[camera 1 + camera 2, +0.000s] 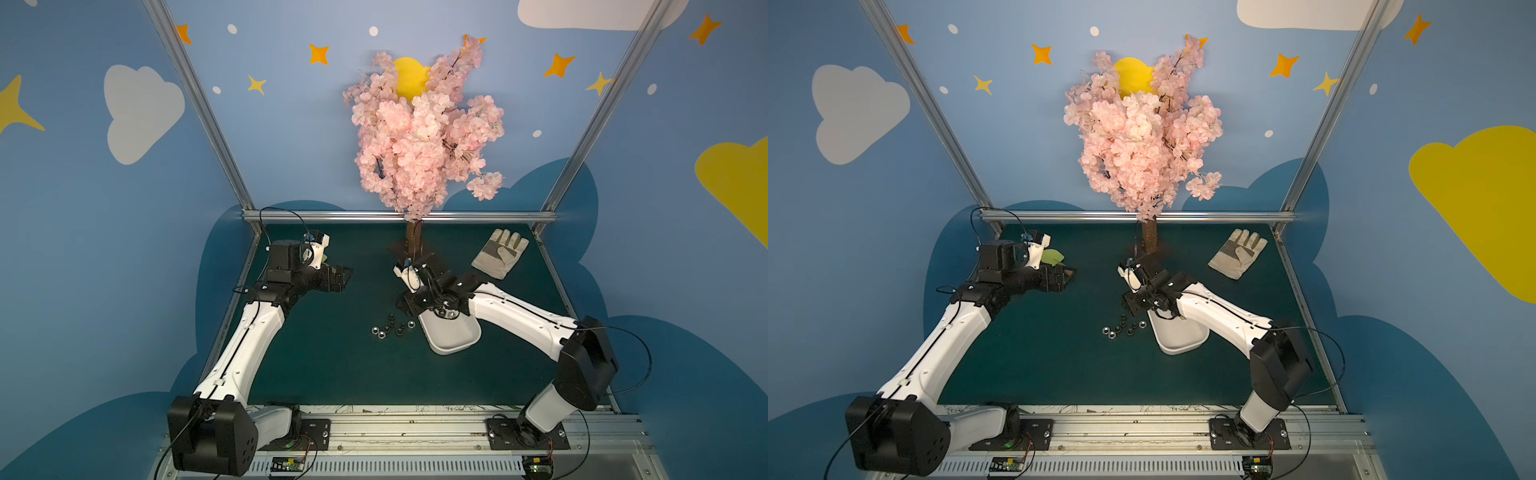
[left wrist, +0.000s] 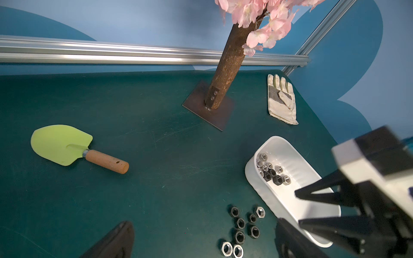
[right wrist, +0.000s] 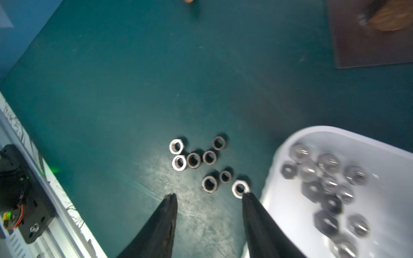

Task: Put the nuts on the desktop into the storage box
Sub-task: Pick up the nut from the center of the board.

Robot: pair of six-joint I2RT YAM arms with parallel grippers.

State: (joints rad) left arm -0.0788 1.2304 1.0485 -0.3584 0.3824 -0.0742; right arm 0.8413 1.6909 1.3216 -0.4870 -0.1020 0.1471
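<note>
The right gripper hung close to the box, on the side where the loose nuts lay. Its two fingers were apart and nothing was between them. One tip was right by the box's rim and by one shiny nut. I could not tell if it touched either.

Eight nuts lay in a small bunch on the desktop, just beside the box, on the side nearer the left arm. More nuts lay inside the white box, bunched at the end nearer the tree. They were too blurry in the right wrist view to count.

The left gripper was up off the desktop, well apart from the nuts. Its fingers were spread wide and held nothing.

A green shovel with a wood handle lay flat near the left gripper. A glove lay flat at the far right corner. The pink tree stood on a dark plate at the back, in the middle.
</note>
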